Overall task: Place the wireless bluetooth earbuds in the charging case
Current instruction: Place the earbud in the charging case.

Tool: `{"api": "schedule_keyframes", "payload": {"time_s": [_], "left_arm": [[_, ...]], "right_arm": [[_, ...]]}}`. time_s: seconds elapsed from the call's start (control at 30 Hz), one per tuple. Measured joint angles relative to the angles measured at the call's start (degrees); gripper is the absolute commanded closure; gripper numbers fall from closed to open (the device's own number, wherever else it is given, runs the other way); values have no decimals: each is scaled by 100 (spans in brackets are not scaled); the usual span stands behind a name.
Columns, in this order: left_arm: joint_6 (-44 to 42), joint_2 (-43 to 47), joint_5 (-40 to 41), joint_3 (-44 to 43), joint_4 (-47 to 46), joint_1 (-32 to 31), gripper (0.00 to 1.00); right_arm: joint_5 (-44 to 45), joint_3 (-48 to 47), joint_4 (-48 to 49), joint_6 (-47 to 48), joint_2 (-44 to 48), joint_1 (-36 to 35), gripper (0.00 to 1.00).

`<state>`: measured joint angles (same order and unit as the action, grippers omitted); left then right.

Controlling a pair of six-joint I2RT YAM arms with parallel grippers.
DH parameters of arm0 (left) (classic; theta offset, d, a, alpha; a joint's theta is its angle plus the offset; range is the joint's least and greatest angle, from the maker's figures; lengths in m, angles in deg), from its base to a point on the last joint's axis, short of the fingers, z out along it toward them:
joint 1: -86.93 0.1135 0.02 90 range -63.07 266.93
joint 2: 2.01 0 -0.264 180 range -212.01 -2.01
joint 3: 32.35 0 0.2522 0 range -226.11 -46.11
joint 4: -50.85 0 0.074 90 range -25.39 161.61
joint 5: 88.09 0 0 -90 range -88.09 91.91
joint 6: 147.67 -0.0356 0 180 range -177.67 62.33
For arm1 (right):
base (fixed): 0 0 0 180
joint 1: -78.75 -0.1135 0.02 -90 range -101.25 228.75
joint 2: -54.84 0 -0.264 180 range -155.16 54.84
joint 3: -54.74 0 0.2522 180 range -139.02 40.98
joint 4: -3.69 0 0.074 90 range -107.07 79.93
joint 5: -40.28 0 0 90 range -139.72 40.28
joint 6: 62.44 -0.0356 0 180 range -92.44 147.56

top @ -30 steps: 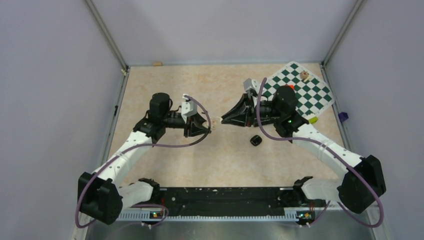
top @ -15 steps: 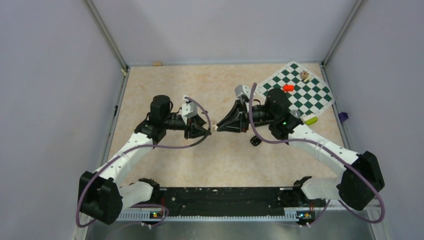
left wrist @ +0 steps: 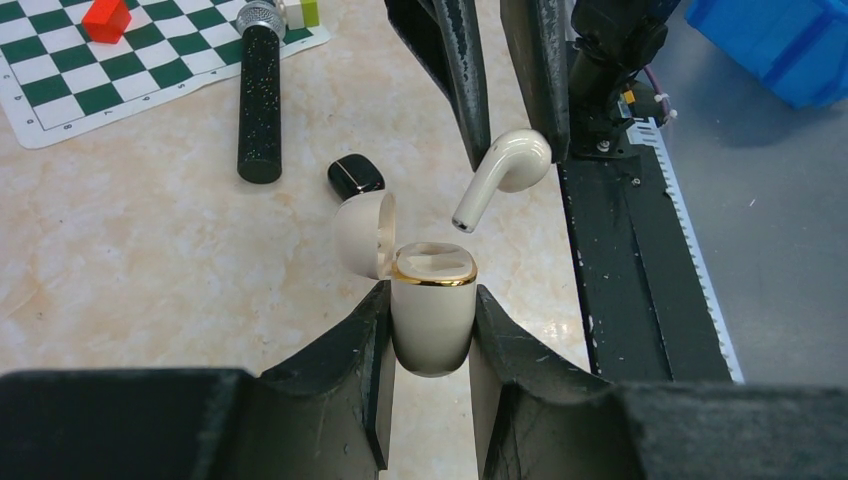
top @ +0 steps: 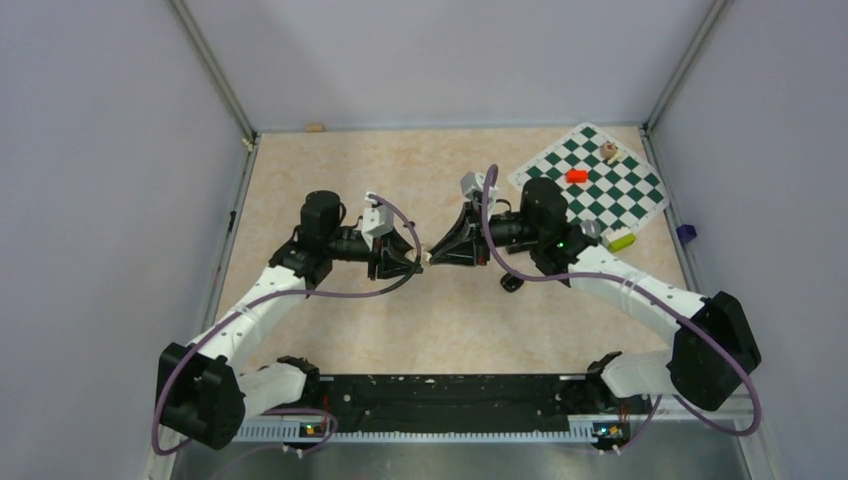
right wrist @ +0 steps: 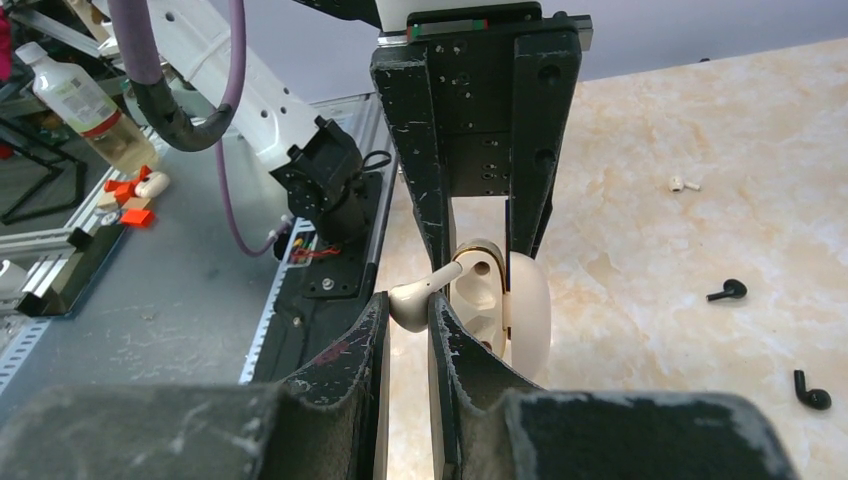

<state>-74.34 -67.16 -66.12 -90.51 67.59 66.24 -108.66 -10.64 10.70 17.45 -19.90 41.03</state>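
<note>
Moving leftward since a second ago, the right pincer (left wrist: 512, 135) is pinching a cream earbud (left wrist: 505, 168) just off the mouth of the open cream charging case (left wrist: 430, 325), which the left pincer (left wrist: 430, 295) is clamping above the bench (left wrist: 150, 250); insertion is looking imminent, stem not yet seated.

No legible text, apparently.

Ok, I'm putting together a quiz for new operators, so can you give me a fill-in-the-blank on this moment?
The left gripper is shut on the cream charging case, whose lid stands ____.
The right gripper is shut on the white ____.
The red block rests on the ____.
Missing words: open; earbud; chessboard.
</note>
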Motion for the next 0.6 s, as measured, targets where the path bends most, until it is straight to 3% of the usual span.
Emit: {"api": "schedule_keyframes", "payload": {"time_s": [0.6], "left_arm": [[24, 4, -160, 2, 0, 0, 100]], "right_arm": [[212, 0, -92, 66, -79, -87, 94]]}}
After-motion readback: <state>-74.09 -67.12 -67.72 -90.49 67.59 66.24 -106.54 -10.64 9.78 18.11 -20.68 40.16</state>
